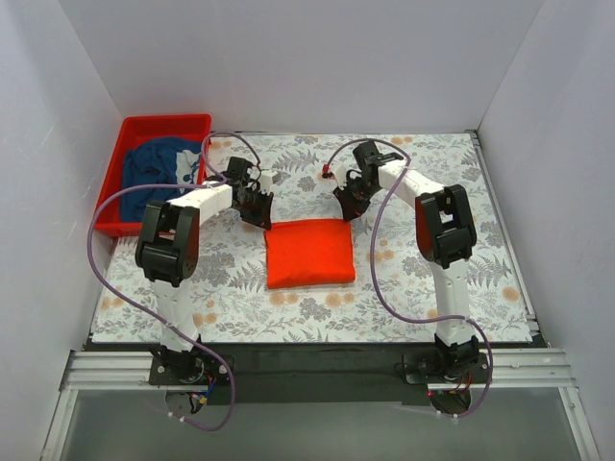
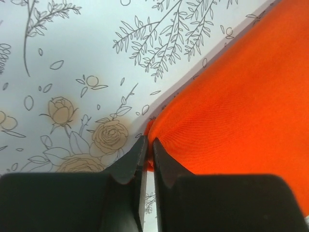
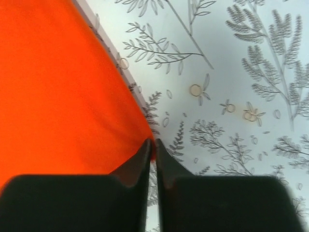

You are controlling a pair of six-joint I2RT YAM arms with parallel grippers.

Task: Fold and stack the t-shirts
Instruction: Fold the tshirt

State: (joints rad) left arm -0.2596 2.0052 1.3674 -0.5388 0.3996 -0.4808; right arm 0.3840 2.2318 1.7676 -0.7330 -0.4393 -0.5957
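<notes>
At far corners of the folded orange-red t-shirt (image 1: 309, 252), left fingers (image 2: 131, 165) and right fingers (image 3: 139, 160), each pair tight on cloth.

An orange-red t-shirt (image 1: 309, 252) lies on the pale floral table cover (image 1: 500, 288); a seemingly dark blue t-shirt (image 1: 159, 168) fills the red bin (image 1: 163, 121).

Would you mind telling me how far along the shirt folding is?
Done: the orange t-shirt lies folded mid-table. In hand: the left gripper and right gripper pinch its far corners. Left: the blue t-shirt sits crumpled in the red bin, unfolded.
</notes>
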